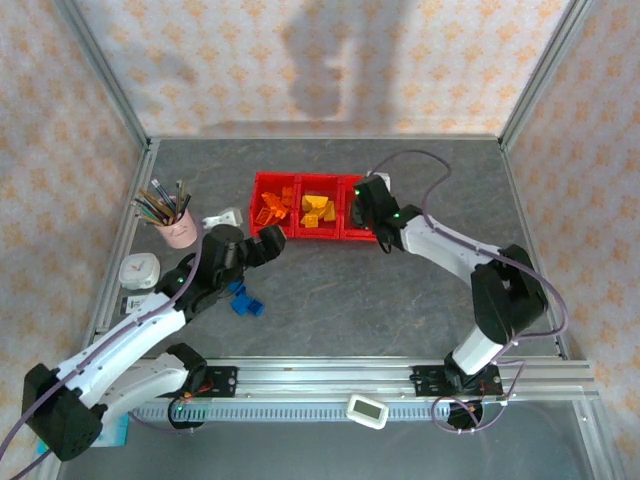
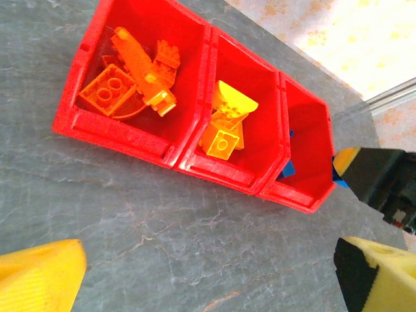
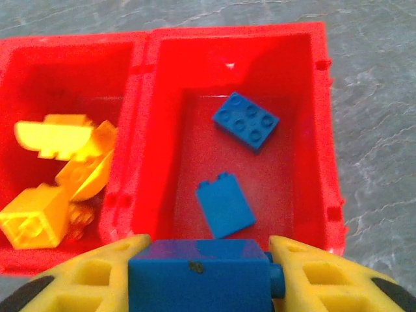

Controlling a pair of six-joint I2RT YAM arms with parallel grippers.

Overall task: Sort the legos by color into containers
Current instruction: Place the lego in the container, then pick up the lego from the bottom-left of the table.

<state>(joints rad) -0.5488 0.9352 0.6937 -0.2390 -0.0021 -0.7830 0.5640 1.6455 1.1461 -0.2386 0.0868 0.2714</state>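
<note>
Three joined red containers (image 1: 345, 236) stand in a row at mid-table. The left one (image 2: 130, 140) holds orange legos (image 2: 117, 88), the middle one yellow legos (image 2: 224, 123), and the right one (image 3: 312, 117) two blue legos (image 3: 246, 121). My right gripper (image 3: 203, 276) hovers over the right container's near edge, shut on a blue lego (image 3: 195, 279). In the top view the right gripper (image 1: 372, 203) sits above that bin. My left gripper (image 1: 266, 246) hangs open just in front of the left container, with bare table between its yellow fingers (image 2: 39, 279). A few more blue legos (image 1: 245, 300) lie on the table beside the left arm.
A pink pencil cup (image 1: 177, 230) stands at the left, with a white timer (image 1: 140, 270) in front of it and a small white object (image 1: 226, 217) to its right. Metal frame rails border the table (image 1: 400, 300). A white device (image 1: 367, 410) rests on the near rail.
</note>
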